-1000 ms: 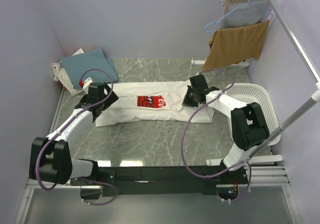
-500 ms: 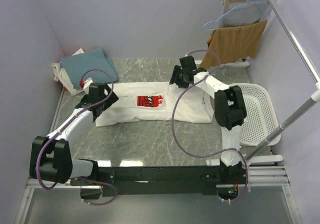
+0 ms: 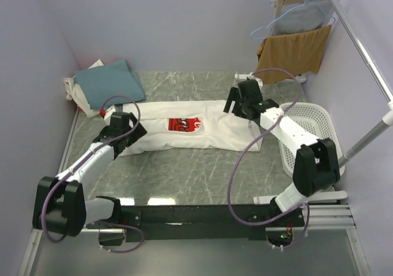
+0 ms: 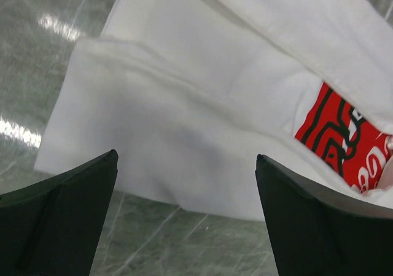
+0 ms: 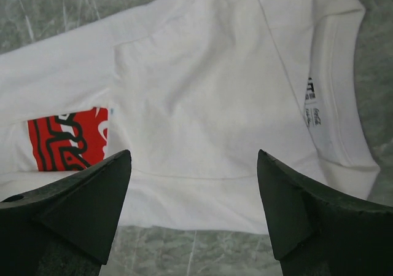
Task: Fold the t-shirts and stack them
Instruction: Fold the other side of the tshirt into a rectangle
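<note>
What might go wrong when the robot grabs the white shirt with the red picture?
The white shirt lies in folded layers. The open left gripper and right gripper might pinch only the top layer, so the fold could fall open. The right arm's purple cable hangs over the shirt's corner and might drag it crooked.

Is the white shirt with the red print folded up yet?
Partly: the white shirt lies as a long strip, sides folded in around its red print.
</note>
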